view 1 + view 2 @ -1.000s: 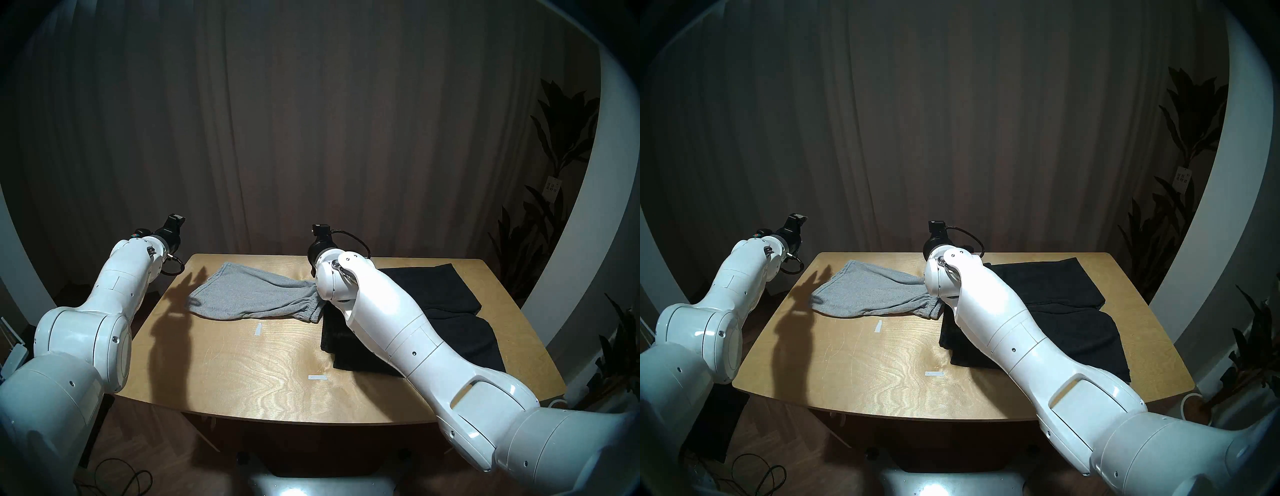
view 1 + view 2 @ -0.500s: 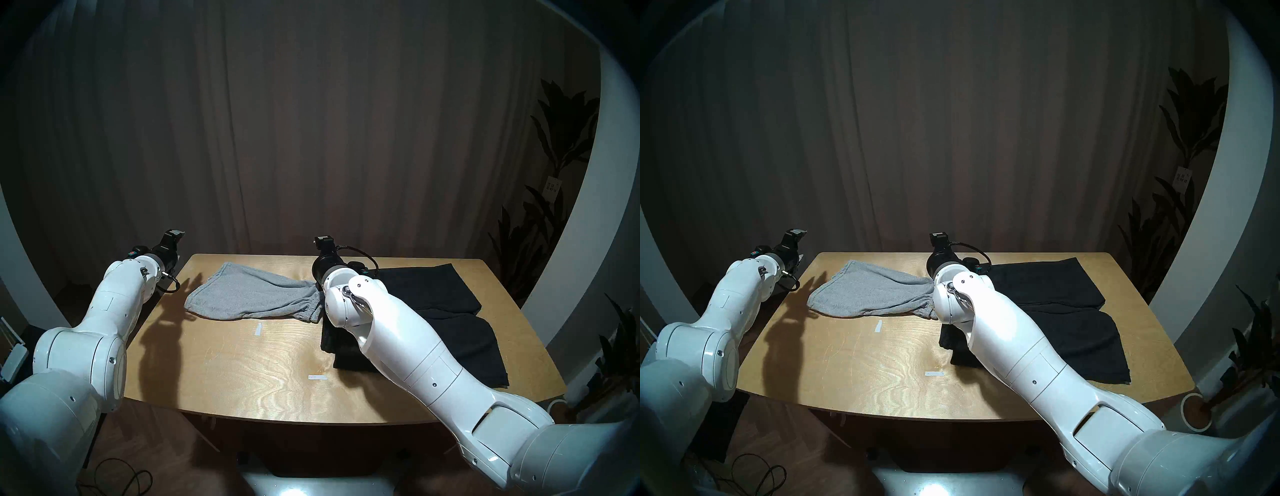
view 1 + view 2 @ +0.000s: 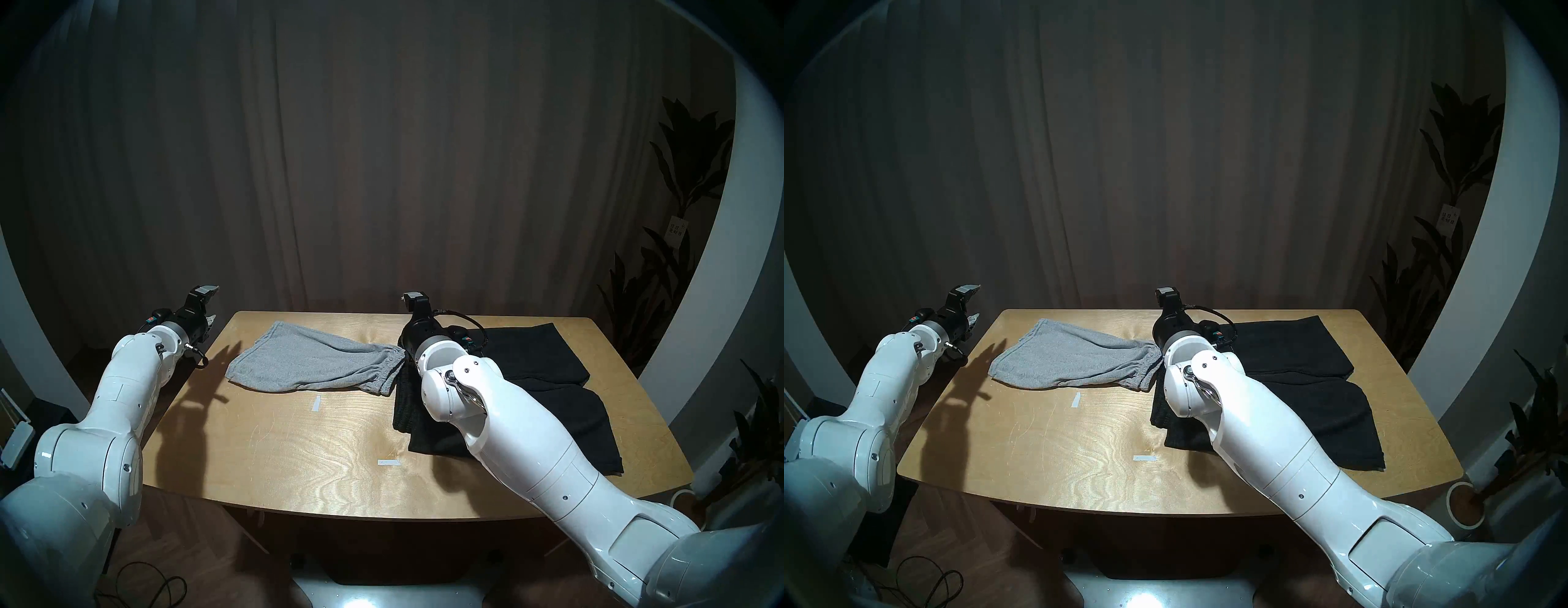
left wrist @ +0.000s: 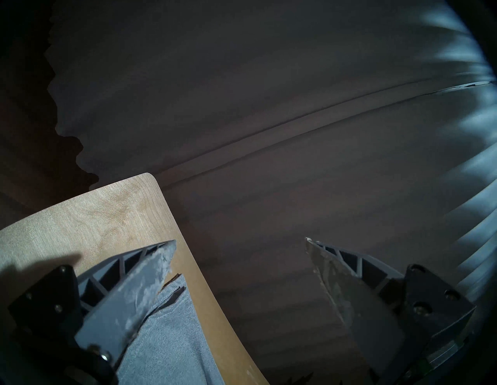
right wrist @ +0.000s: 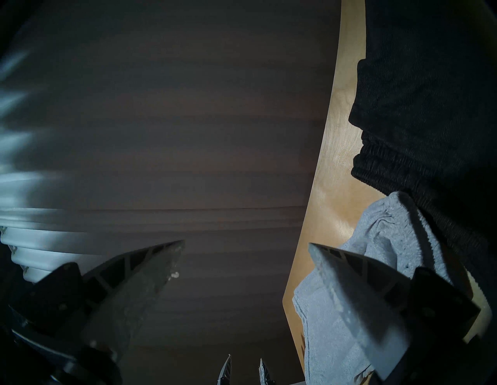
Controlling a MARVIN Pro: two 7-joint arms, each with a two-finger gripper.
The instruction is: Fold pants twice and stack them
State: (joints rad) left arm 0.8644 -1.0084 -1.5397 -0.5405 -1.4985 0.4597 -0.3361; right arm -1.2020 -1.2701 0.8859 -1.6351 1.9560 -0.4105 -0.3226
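The light grey pants (image 3: 314, 361) lie flat at the table's far left, with the waistband bunched toward the middle. The larger black pants (image 3: 547, 382) are spread over the right side, and their waistband (image 5: 403, 172) touches the grey one (image 5: 387, 228). My left gripper (image 3: 211, 305) hovers off the table's far left corner, open and empty (image 4: 240, 242), with the grey hem (image 4: 166, 336) just beneath one finger. Above the far edge, where the two waistbands meet, my right gripper (image 5: 246, 243) stands open, holding nothing and pointing at the curtain.
The wooden table (image 3: 297, 446) carries two small tape marks (image 3: 316, 403) (image 3: 389, 463). A dark curtain (image 3: 382, 170) hangs close behind it. Potted plants (image 3: 679, 254) stand at the right. A cable (image 3: 144, 586) lies on the floor at the front left.
Both arms have drawn back toward me. The right wrist slid right, uncovering the grey waistband, and the left gripper sank lower and leftward. Both grippers stayed open, and the pants did not move.
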